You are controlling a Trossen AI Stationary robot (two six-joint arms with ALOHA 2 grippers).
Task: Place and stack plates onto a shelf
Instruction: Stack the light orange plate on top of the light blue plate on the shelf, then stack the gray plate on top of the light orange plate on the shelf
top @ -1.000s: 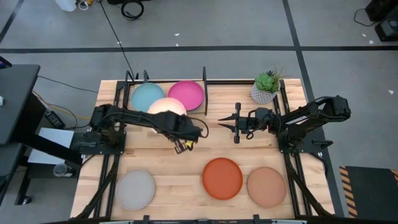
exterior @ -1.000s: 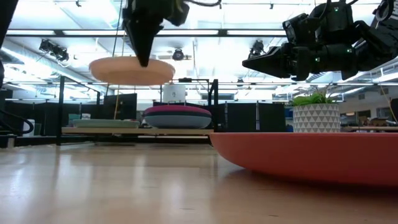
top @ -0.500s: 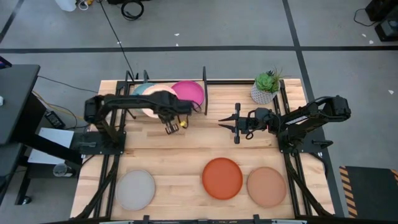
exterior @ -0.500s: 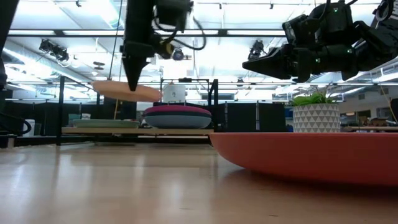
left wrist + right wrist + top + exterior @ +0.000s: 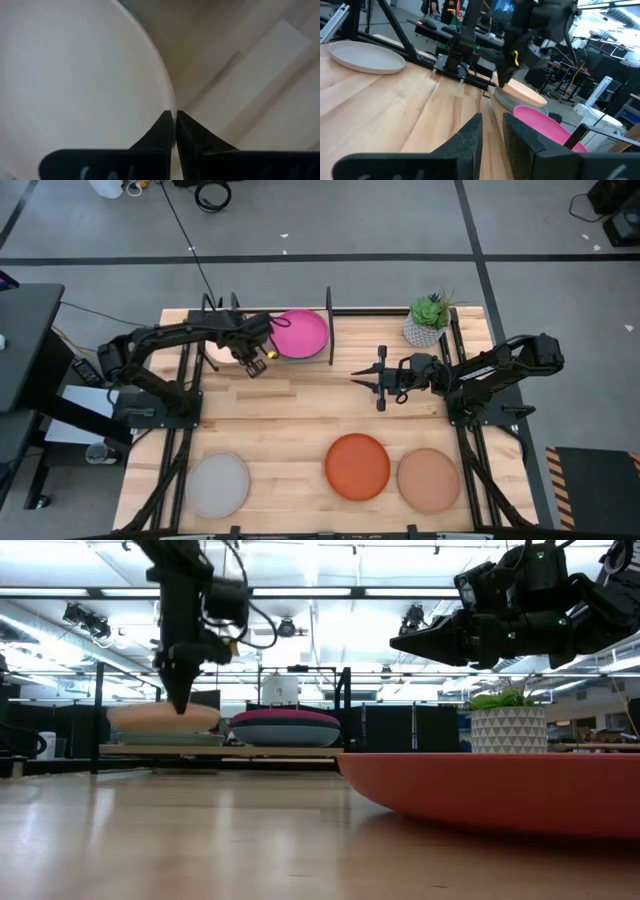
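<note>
Left gripper (image 5: pixel 181 700) pinched tight on the rim of the cream plate (image 5: pixel 163 717), which sits low over the left half of the shelf (image 5: pixel 300 361) at the far side of the table (image 5: pixel 290 430), just beside the pink plate (image 5: pixel 299 333) on the shelf's right half. Right gripper (image 5: pixel 362 376) hangs in the air right of the shelf, near the potted plant (image 5: pixel 427 319), fingers a narrow gap apart and holding nothing. Grey plate (image 5: pixel 218 485), orange plate (image 5: pixel 357 466) and tan plate (image 5: pixel 428 478) lie in a row along the table's near edge.
</note>
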